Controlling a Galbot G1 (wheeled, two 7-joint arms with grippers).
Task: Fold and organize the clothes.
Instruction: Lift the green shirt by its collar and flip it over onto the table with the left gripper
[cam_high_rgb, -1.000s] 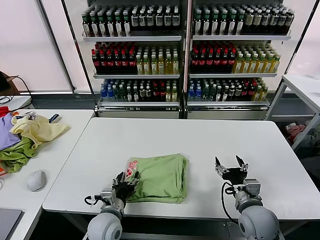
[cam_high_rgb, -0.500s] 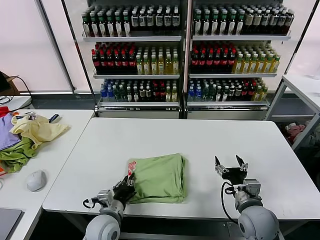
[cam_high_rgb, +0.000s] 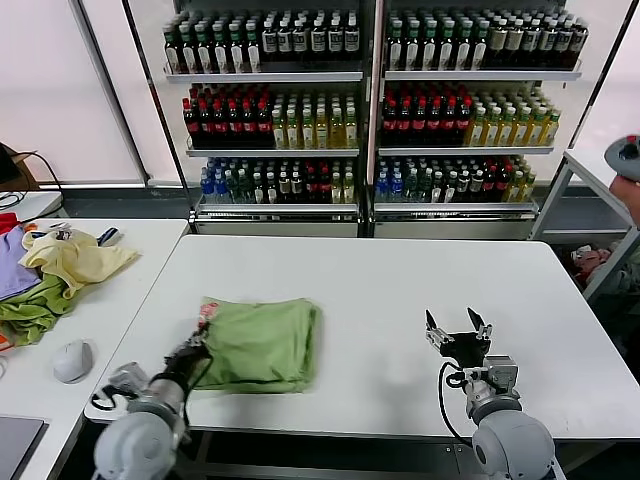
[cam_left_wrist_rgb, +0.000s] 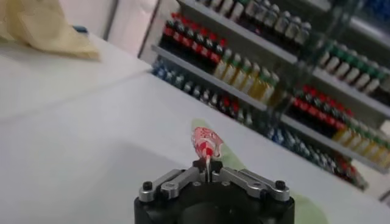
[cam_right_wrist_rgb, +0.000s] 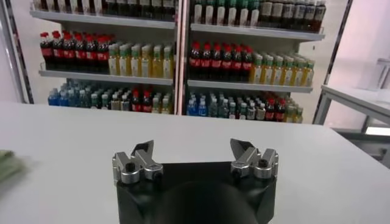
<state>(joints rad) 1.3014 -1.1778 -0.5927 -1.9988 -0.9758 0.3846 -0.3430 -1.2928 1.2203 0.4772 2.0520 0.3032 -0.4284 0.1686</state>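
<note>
The light green folded polo shirt (cam_high_rgb: 262, 344) lies on the white table (cam_high_rgb: 380, 280), left of centre near the front edge. Its red-and-white graphic (cam_high_rgb: 207, 313) shows at the shirt's left corner. My left gripper (cam_high_rgb: 193, 349) is shut on that left edge of the shirt; in the left wrist view the printed fabric (cam_left_wrist_rgb: 206, 143) stands pinched between the closed jaws of the left gripper (cam_left_wrist_rgb: 207, 165). My right gripper (cam_high_rgb: 455, 334) rests open over the table's front right, well away from the shirt; the right wrist view shows the right gripper (cam_right_wrist_rgb: 194, 152) with nothing between its fingers.
A side table (cam_high_rgb: 120, 290) to the left holds a pile with a pale yellow garment (cam_high_rgb: 72, 257), a purple one (cam_high_rgb: 10, 265) and a darker green one (cam_high_rgb: 28, 310), plus a computer mouse (cam_high_rgb: 72, 360). Bottle shelves (cam_high_rgb: 370, 100) stand behind the table. Another table (cam_high_rgb: 600, 165) stands at the right.
My left gripper closed on the shirt's left edge and pulled it left; the whole folded shirt slid leftward across the table. The right arm stayed put.
</note>
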